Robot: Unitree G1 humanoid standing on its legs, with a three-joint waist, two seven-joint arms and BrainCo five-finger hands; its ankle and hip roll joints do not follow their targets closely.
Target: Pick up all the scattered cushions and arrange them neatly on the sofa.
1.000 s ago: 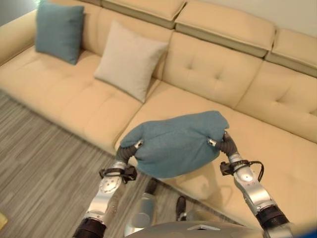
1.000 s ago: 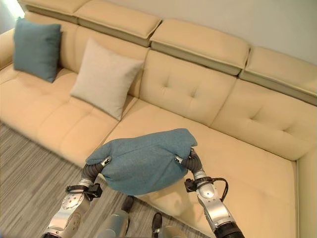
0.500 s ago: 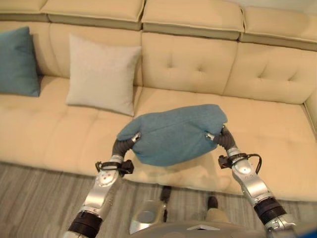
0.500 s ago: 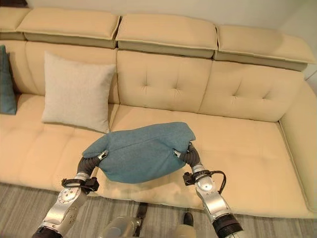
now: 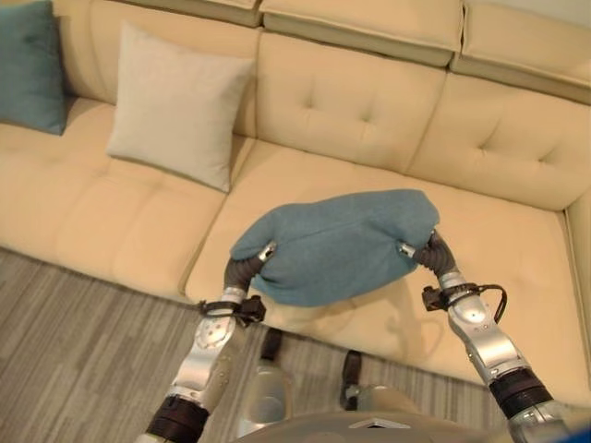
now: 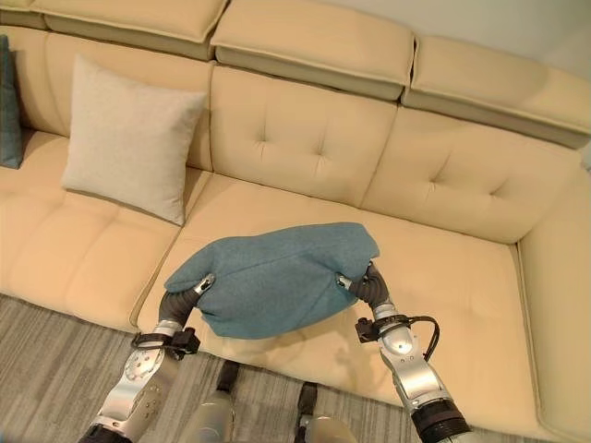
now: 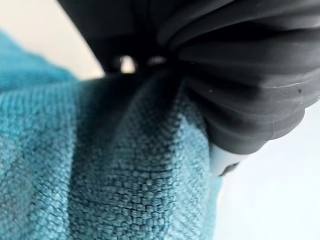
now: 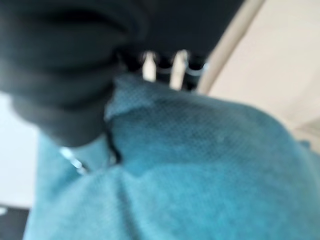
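Both hands clamp one teal cushion [image 5: 337, 245] from its ends, lifted clear over the sofa's front edge at the middle seat. Left hand [image 5: 261, 256] pinches the cushion's left end, right hand [image 5: 412, 247] its right end. Fingers are buried in the fabric in the eye views. In the right wrist view silver fingers [image 8: 172, 67] curl over the cushion top, so that hand grips it. In the left wrist view the dark cover is jammed against the weave, and that hand grips its end too.

Behind, the cream sofa [image 5: 517, 240] has a bare seat under and past the cushion. A beige cushion [image 5: 177, 103] leans upright on the backrest, left of the middle. A second teal cushion [image 5: 30, 63] stands at the sofa's far left.

Risk: the hold is a pinch by each hand on its own end. If either eases off, the cushion likely drops on the front edge and rolls to the floor [image 5: 65, 341]. Released too near the front, it would lie flat rather than lean on the backrest.

Against the earlier frame the whole view has shifted: the sofa sits differently, the camera moved. The cushion is gripped the same way between the hands.
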